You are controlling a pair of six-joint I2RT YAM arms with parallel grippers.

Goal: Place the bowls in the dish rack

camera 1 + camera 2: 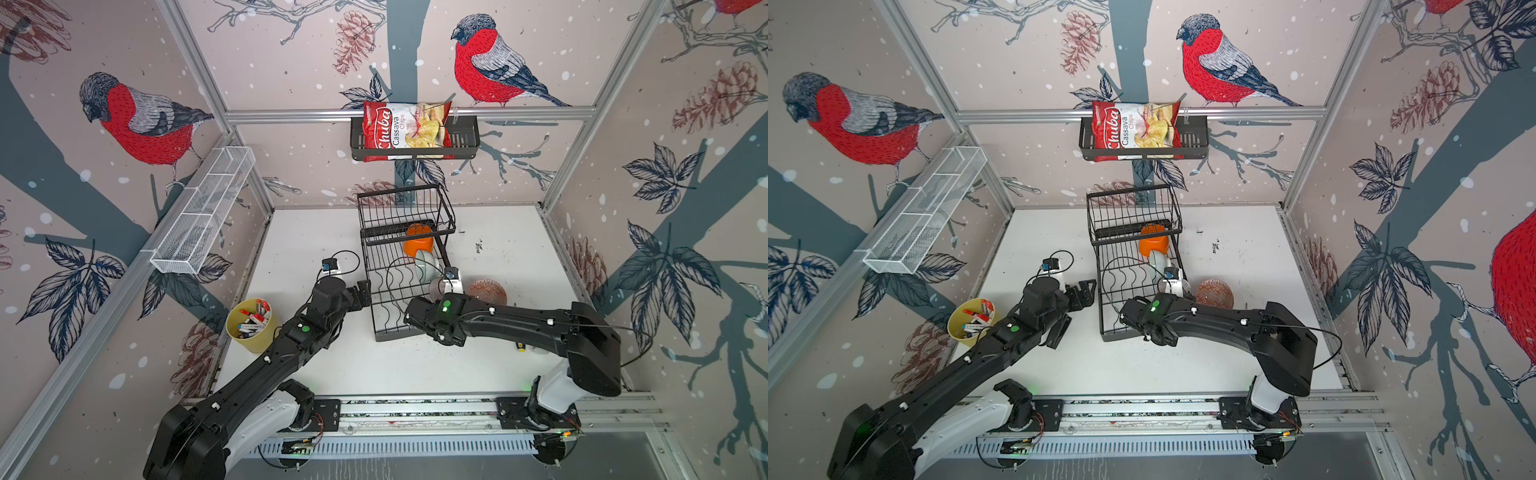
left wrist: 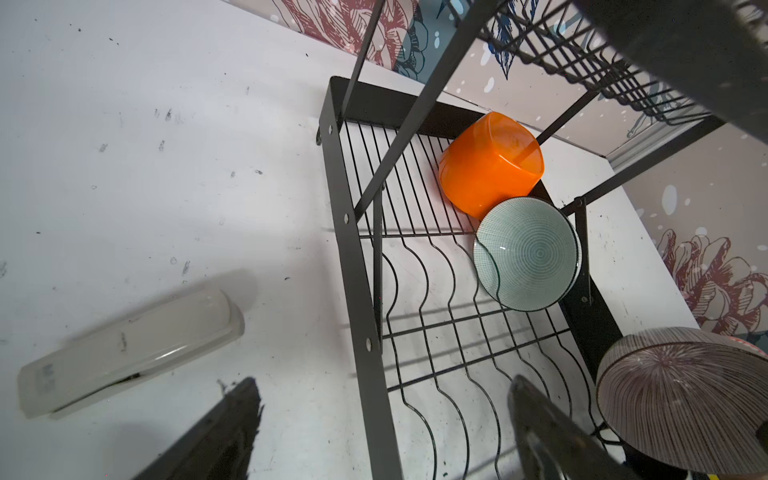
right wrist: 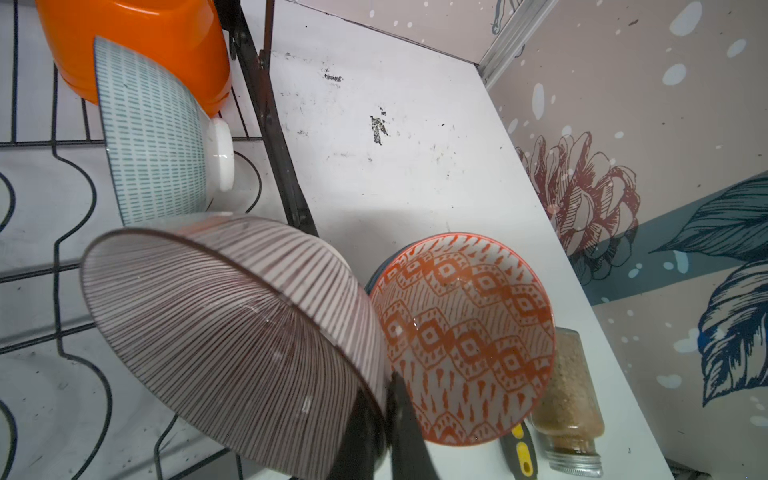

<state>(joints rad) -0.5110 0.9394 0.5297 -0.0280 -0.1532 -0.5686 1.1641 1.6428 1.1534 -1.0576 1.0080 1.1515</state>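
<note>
left tool (image 2: 382,384) – spread, beside dish rack (image 2: 353,249) | right tool (image 3: 386,411) – pinching striped bowl (image 3: 232,332) rim over it

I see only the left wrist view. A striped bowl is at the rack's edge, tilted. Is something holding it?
Observer: Yes. The right end effector is shut on the rim of the striped bowl.
Operator: Are there bowls outside the rack?
Observer: A red-patterned bowl stands upright on the table, beside the dish rack.
Operator: Does anything lie near that bowl?
Observer: A spice jar lies on its side next to it.
</note>
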